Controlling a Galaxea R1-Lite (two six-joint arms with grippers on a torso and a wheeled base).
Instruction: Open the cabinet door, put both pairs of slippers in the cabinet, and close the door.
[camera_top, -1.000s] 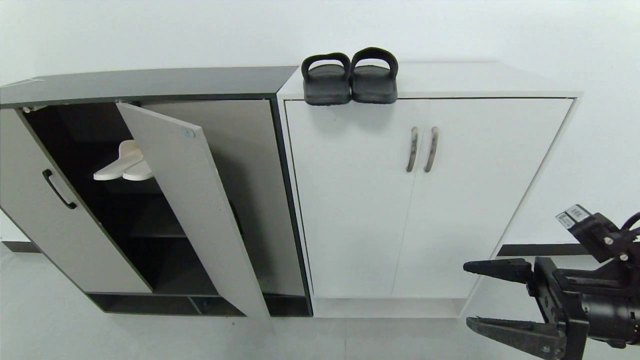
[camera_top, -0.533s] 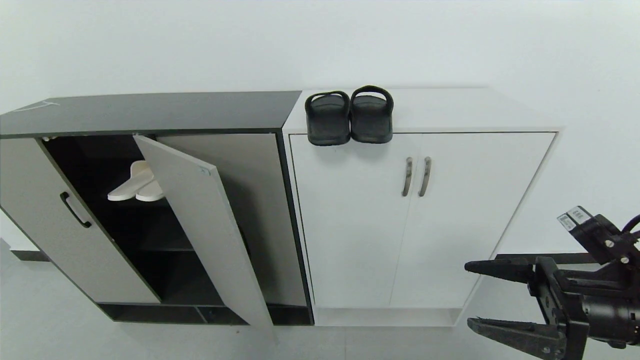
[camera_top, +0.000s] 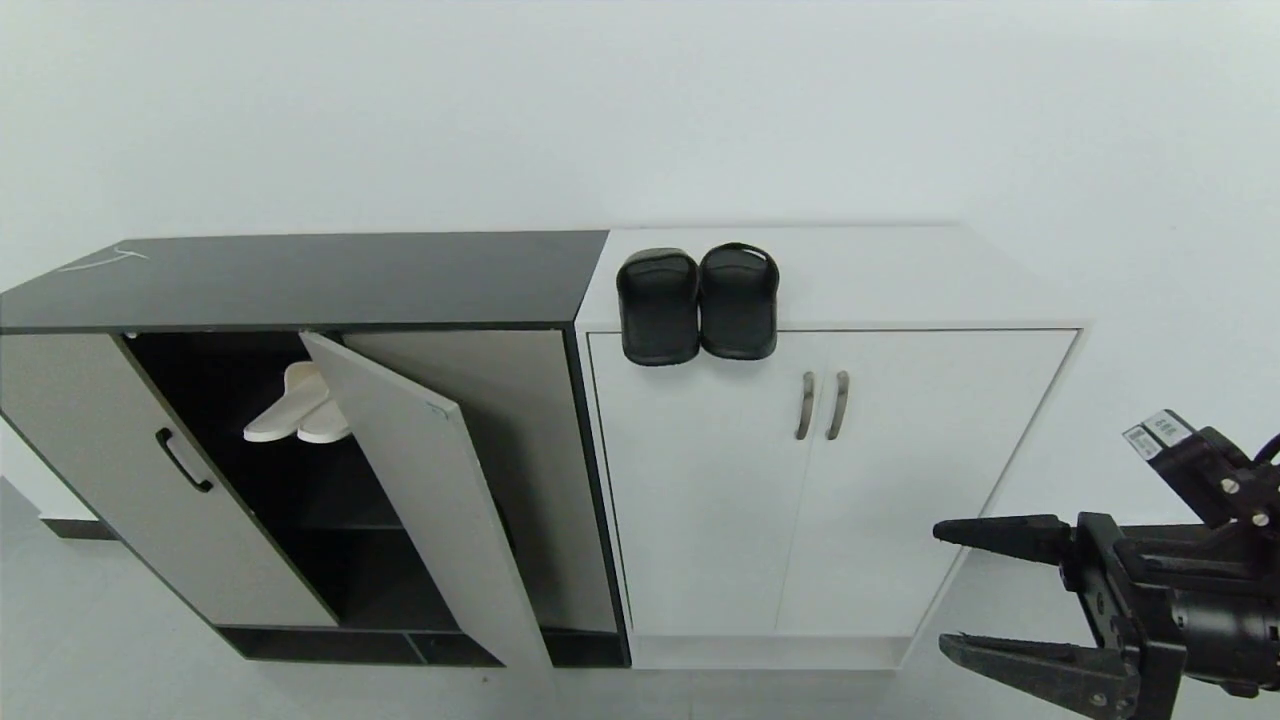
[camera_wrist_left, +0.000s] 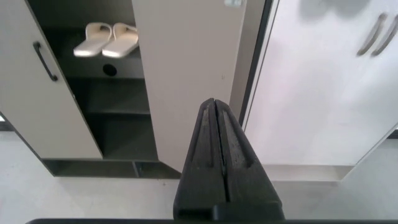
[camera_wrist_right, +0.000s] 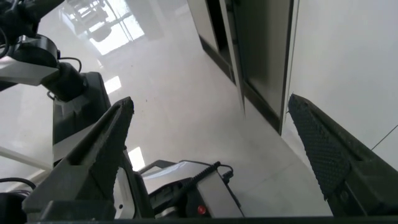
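Low at the robot's right, the right gripper (camera_top: 940, 588): jaws spread wide, tips turned toward the robot's left, closed on nothing. Beyond and above those jaws, the white cabinet (camera_top: 905, 275), both doors shut, its paired metal handles (camera_top: 821, 405) higher than the upper jaw and to its left. Black slippers (camera_top: 697, 303) well apart from the right jaws, higher and farther left again, side by side on the white cabinet's top, heels overhanging its front edge.

In the left wrist view, the left gripper (camera_wrist_left: 214, 107): jaws pressed together along their whole length, pinching nothing. Straight past their tips, the open door (camera_wrist_left: 186, 74) of the dark cabinet (camera_top: 300, 280), swung outward. Past that door, the dark shelved interior, with the white slippers (camera_wrist_left: 106, 39) side by side on an upper shelf, well apart from both pairs of jaws. Beyond the white slippers, on the side away from the jaws, a second grey door (camera_top: 120, 470) with a black handle (camera_top: 183, 460), this one shut.

Between the spread right jaws in the right wrist view, pale floor (camera_wrist_right: 186, 143), with the dark cabinet's lower corner just past them.
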